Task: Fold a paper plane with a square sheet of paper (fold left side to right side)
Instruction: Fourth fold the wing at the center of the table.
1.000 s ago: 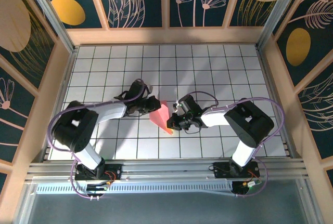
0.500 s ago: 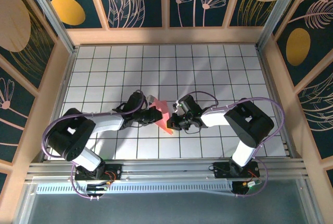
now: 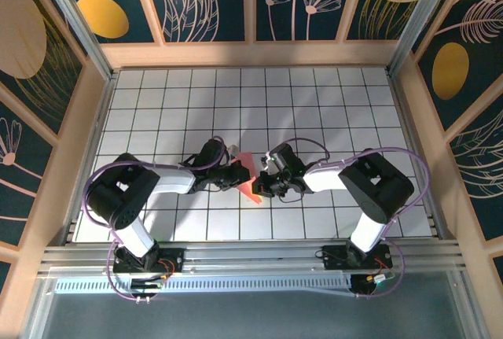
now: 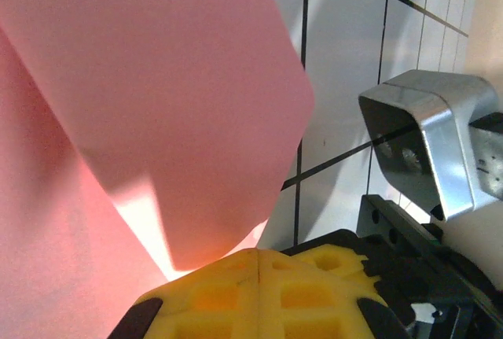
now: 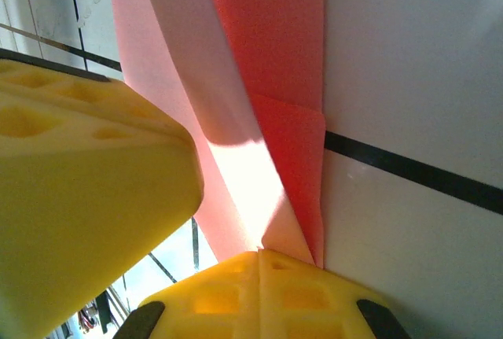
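The salmon-pink sheet of paper (image 3: 250, 187) lies creased into a narrow pointed shape on the white tiles between my two grippers. My left gripper (image 3: 236, 174) is shut on its left flap, which stands lifted and curls over to the right. In the left wrist view that flap (image 4: 157, 79) rises from the shut yellow pads of the left gripper (image 4: 258, 251). My right gripper (image 3: 262, 184) is shut, its tips resting on the paper's right edge. In the right wrist view the layered paper (image 5: 275, 56) runs down to the right gripper (image 5: 259, 252), with the left gripper's yellow pad (image 5: 78, 182) beside it.
The tiled table (image 3: 314, 103) is walled by wooden rails and patterned panels on three sides. The right arm's metal housing (image 4: 424, 142) sits very close to my left gripper. Both arms angle inward from their bases at the near edge.
My left gripper has moved toward the right gripper and closed on the paper's left flap. The right gripper has stayed in place.
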Robot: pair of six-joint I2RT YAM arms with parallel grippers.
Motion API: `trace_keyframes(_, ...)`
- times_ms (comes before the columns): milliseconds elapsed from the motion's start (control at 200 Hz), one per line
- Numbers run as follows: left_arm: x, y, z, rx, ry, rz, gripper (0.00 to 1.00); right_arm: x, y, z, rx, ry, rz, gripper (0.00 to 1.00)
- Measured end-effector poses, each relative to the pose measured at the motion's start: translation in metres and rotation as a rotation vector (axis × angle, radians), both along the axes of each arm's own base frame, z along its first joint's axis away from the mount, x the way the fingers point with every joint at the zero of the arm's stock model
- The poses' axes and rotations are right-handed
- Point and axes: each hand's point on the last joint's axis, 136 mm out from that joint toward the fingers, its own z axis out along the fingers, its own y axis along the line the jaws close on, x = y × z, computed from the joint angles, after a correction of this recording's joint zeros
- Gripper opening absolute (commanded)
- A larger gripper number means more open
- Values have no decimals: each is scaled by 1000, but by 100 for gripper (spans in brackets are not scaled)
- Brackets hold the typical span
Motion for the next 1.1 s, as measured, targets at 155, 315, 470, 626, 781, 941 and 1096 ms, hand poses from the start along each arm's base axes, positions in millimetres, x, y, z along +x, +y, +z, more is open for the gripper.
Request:
trace_keyframes(155,5,-2,-7,17,8,7,0,0,0,0,-3,2,0,0)
trace_keyframes(315,10,-1,-16,48,14,17,0,0,-1,0,-14,8,0,0)
trace_keyframes(470,12,-1,-21,66,17,25,0,0,-1,-1,-23,10,2,0)
trace_keyframes(626,13,-2,-22,71,18,25,0,0,-1,-1,-28,14,3,0)
trace_keyframes(781,14,-2,-22,81,25,24,0,-1,-1,-1,-38,15,16,0)
trace_keyframes(941,15,-1,-23,95,26,16,0,-1,-1,-2,-45,23,19,0)
trace_keyframes(1096,23,5,-23,94,20,32,0,-1,-1,-2,-47,26,20,0)
